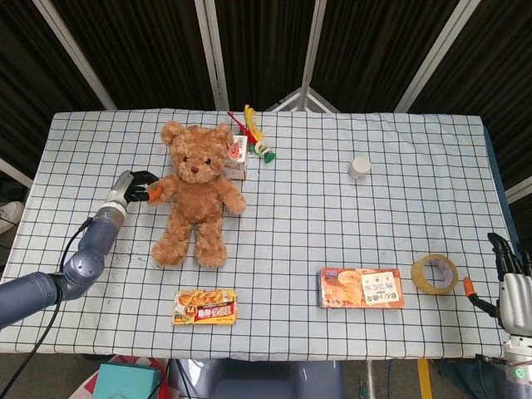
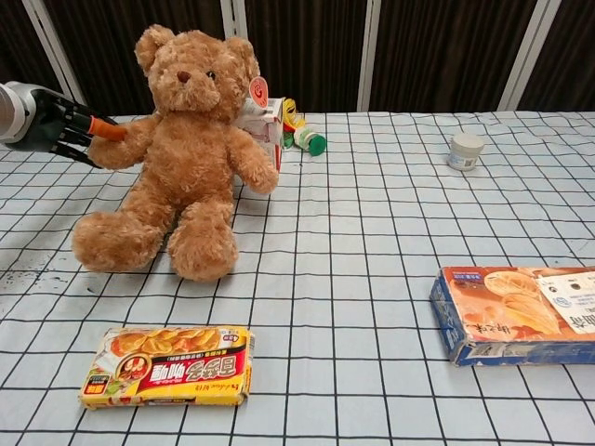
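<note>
Large Chinese characters, not clearly legible, on the yellow-red packet.

The head view looked steeply down from high over the table; the chest view sat low, facing across. Both covered the ground right of the left hand.
</note>
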Controlling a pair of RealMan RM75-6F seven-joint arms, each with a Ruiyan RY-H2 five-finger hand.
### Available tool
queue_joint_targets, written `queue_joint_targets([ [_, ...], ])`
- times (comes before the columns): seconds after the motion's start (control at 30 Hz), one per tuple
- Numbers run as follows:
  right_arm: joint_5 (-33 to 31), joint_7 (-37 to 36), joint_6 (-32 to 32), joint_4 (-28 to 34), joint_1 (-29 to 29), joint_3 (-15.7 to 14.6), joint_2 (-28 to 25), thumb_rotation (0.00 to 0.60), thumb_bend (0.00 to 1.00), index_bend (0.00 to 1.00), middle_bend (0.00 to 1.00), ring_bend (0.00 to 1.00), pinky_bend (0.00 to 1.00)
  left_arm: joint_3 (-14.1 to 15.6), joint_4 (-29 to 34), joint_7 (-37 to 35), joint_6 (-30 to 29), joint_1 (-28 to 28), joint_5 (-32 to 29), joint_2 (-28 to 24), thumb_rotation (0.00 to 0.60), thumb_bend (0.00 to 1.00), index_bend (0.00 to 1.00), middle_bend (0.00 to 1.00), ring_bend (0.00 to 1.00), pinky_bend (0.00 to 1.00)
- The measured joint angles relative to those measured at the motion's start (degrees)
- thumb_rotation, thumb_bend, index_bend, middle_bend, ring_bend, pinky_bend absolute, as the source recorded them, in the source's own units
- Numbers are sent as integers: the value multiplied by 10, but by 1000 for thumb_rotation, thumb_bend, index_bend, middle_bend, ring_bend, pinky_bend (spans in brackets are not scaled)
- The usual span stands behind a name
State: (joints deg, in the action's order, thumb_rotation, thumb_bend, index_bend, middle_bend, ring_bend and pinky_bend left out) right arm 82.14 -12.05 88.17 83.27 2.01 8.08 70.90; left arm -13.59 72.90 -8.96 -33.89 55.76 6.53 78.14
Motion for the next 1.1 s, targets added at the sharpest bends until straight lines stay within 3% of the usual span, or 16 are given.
queue_joint_targets([
  [0.23,1,1,2,1,-1,0,-1,600,368,85,117,235,62,9,-20,10,8,-5,-25,14,600,576,483,466,96,179],
  [0.53,0,0,-2,0,0,-1,0,600,367,85,117,235,62,-21,-1,14,-2,-1,-15,-3,600,576,483,467,96,179],
  [0.77,0,1,-1,2,0,0,-1,600,368,85,117,235,62,-9,-7,21,4,-12,-25,2,600,536,469,447,96,178],
  [0.87,-2,1,-2,3,0,-1,-1,600,368,85,117,235,62,-7,-17,23,10,-16,-26,6,600,382,395,372,71,168],
  [1.0,-2,2,-4,3,0,-1,-1,600,367,85,117,235,62,-10,-18,24,18,-19,-17,4,600,160,126,147,8,145],
  [1.1,-2,3,-5,3,0,-1,-1,600,367,85,117,235,62,-17,-13,20,36,-25,1,-2,600,123,26,32,0,140],
])
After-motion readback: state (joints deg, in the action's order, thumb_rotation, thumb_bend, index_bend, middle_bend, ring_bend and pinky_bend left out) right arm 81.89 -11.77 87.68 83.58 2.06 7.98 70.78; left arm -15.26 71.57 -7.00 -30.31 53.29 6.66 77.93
